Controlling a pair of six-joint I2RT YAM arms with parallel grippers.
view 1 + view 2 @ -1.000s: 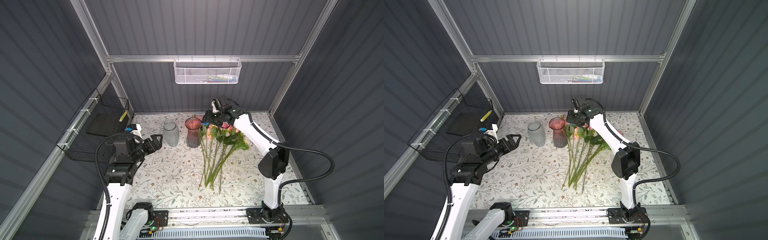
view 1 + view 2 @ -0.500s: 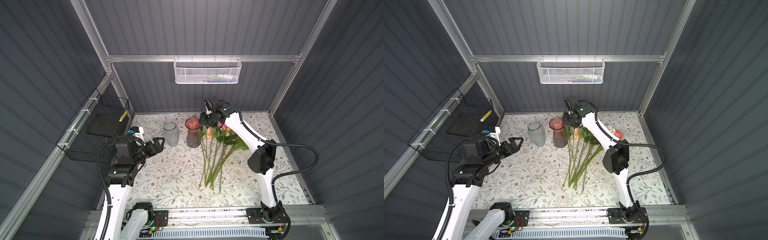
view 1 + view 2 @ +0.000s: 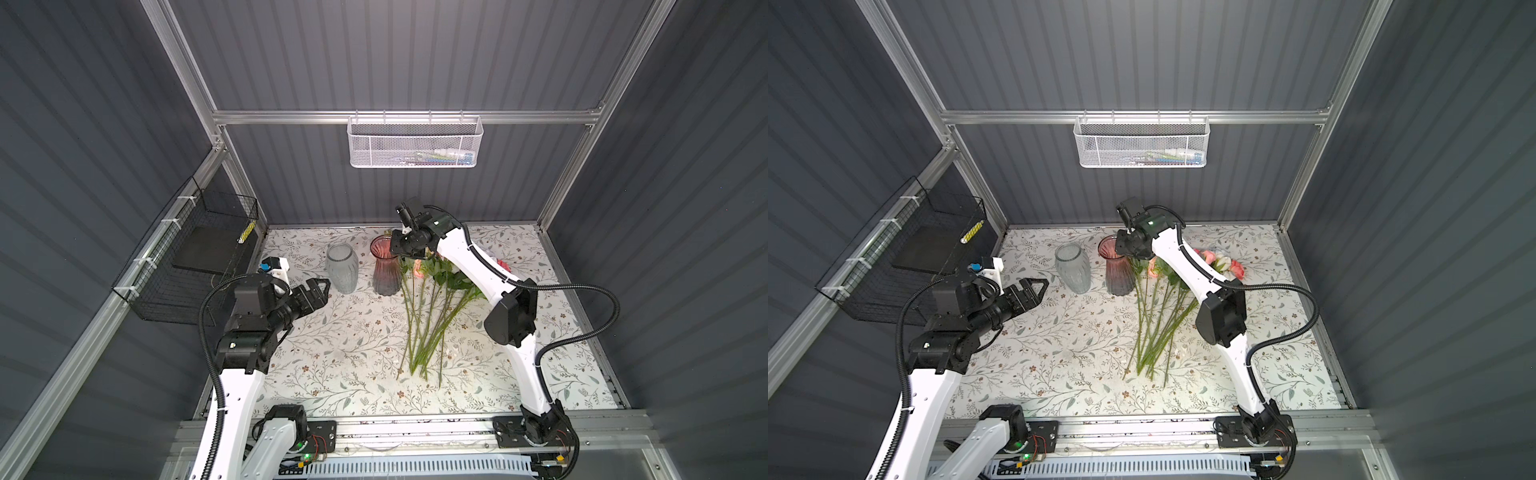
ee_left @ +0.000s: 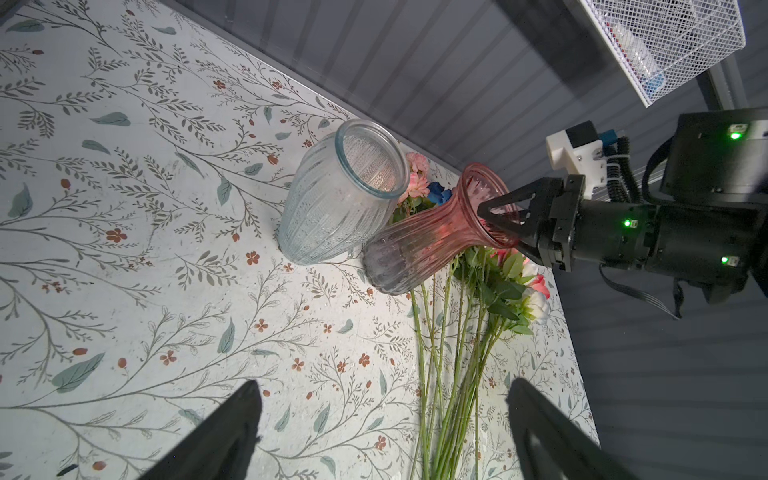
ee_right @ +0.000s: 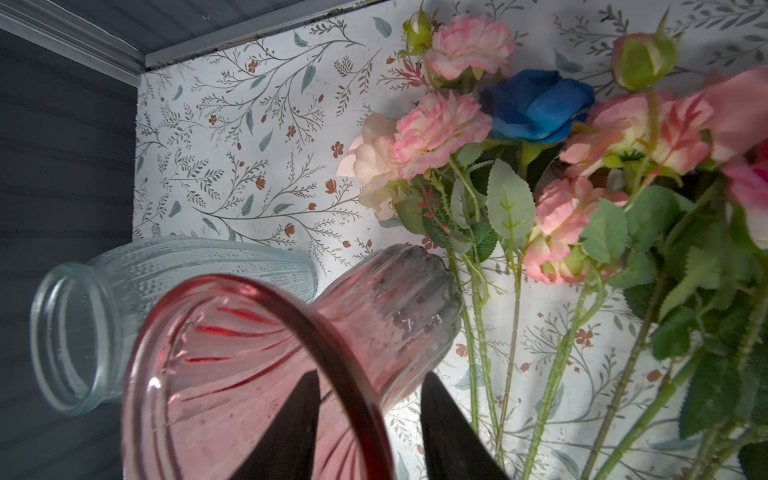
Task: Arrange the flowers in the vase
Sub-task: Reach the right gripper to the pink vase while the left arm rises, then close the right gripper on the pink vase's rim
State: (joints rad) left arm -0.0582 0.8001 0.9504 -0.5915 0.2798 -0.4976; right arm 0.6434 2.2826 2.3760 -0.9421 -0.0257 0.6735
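We are looking at the flowers lying flat on the table, in a loose bundle just to the right of the pink vase in both top views. Their long axis is running from the back wall toward the front rail. The heads are pointing to the back and the cut stem ends to the front, and the stems are fanning apart a little near the heads. The right arm is crossing over some of the heads, so we are not counting them. In the right wrist view we are making out pink and pale heads and one blue rose among green leaves.

The pink vase is standing upright, with the clear vase upright just beside it on its left; both are showing open mouths with no stems in them.

The right gripper is sitting astride the pink vase's rim, one finger inside the mouth and the other outside. Its jaws are standing partly apart, and we are seeing a little gap on each side of the glass, so it is not pinching the rim.

The left gripper is hanging above the table to the left of the clear vase, jaws spread wide and holding nothing, its tips pointing toward the vases
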